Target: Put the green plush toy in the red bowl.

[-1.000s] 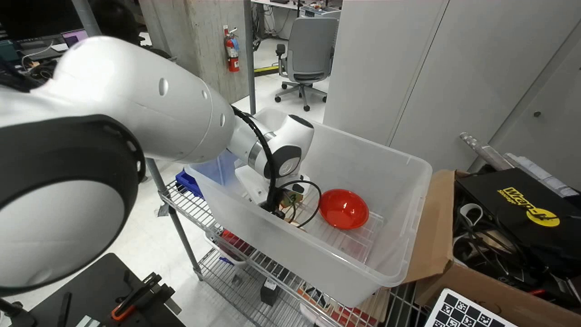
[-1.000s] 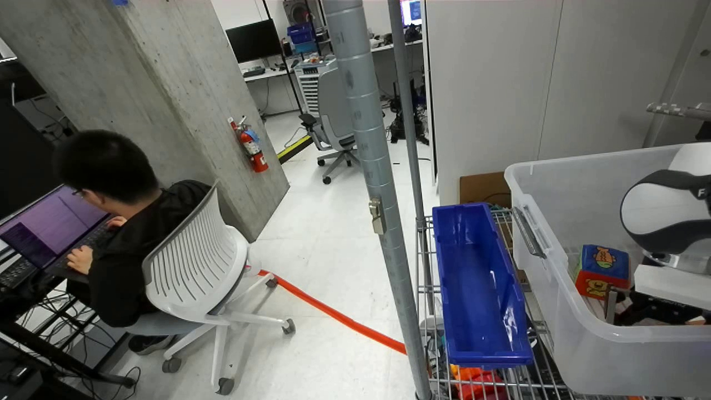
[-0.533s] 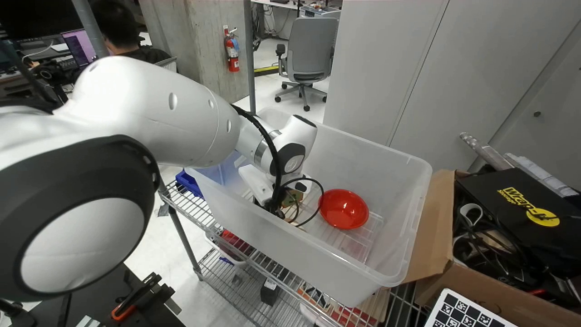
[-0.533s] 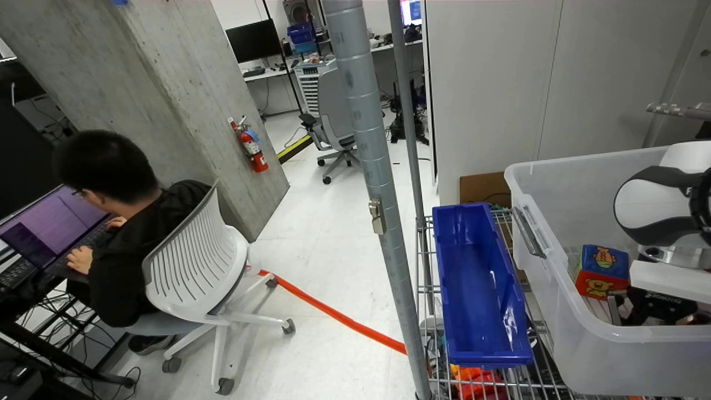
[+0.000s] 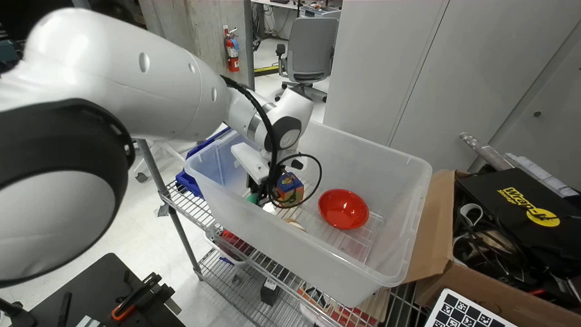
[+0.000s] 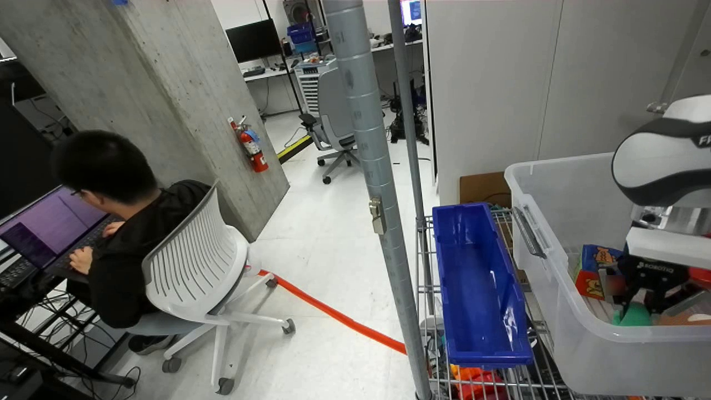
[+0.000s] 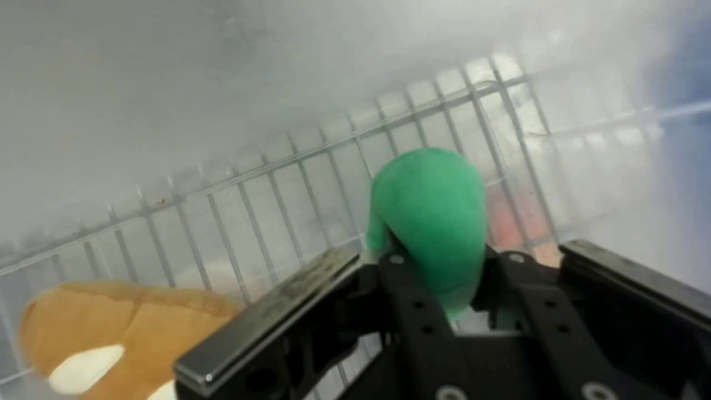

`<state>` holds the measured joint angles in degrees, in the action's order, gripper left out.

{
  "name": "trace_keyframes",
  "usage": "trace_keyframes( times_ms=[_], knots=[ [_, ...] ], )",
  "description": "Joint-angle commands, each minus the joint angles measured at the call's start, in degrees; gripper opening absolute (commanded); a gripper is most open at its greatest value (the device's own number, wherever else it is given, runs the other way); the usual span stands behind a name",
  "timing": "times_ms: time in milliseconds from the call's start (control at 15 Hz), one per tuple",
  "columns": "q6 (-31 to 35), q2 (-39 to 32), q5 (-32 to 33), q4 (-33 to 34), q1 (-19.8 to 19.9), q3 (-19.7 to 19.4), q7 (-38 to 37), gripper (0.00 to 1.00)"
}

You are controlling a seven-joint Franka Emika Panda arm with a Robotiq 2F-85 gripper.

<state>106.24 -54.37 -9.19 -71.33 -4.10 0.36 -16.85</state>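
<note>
A: How does the gripper (image 7: 452, 253) stand?

B: Narrow. Its 2 jaws pinch the green plush toy (image 7: 436, 205), and in the wrist view the rounded end pokes out between them.

A: Where is that, going by the dark desk (image 5: 91, 293)?

B: The desk fills the bottom-left corner of an exterior view. Off its right edge stands a wire shelf (image 5: 195, 206), and on that the clear bin (image 5: 372, 145). The toy is inside the bin, at the end nearer the desk's far corner, close to the long near wall. Whether it touches the bin's floor I cannot tell; the wall hides its underside.

A: And the red bowl (image 5: 343, 209)?

B: Upright on the floor of the same bin, well apart from the toy and farther from the desk's right edge. A multicoloured block (image 5: 289, 190) shows between them, near the gripper, with a black cable (image 5: 273, 152) looping across it.

A: What else is in the bin?

B: An orange plush (image 7: 128, 322) with 2 white patches, at the lower-left corner of the wrist view.

A: And around it?

B: A black tool (image 5: 143, 291) with an orange part lies by the desk's right edge. In an exterior view a blue tray (image 6: 475, 289) stands on the shelf just beside the bin, and a person (image 6: 133, 250) sits at a laptop (image 6: 55, 216).
</note>
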Motion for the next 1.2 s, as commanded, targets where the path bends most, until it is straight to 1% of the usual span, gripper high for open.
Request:
trace_keyframes(
  times_ms=[0,67,200,333,467,667,867,1133],
  knots=[
    [1.1,9.0,0.7,-6.1,1.0,-1.4,0.0,0.05],
    [1.6,10.2,0.8,-6.3,1.3,-2.1,-0.3,0.05],
    [2.8,10.9,0.4,-4.7,2.6,-3.3,-0.9,0.05],
    [4.9,8.8,-0.5,-0.5,4.5,-4.3,-2.3,0.05],
    [9.5,5.7,-1.7,3.8,6.7,-4.8,-3.9,0.05],
    [15.8,0.5,-3.7,10.5,9.6,-4.3,-5.9,0.05],
    [22.9,-4.6,-4.9,14.8,10.0,-4.6,-9.7,0.05],
    [28.5,-12.4,-2.5,19.6,8.6,-6.9,-14.9,0.05]
  ],
)
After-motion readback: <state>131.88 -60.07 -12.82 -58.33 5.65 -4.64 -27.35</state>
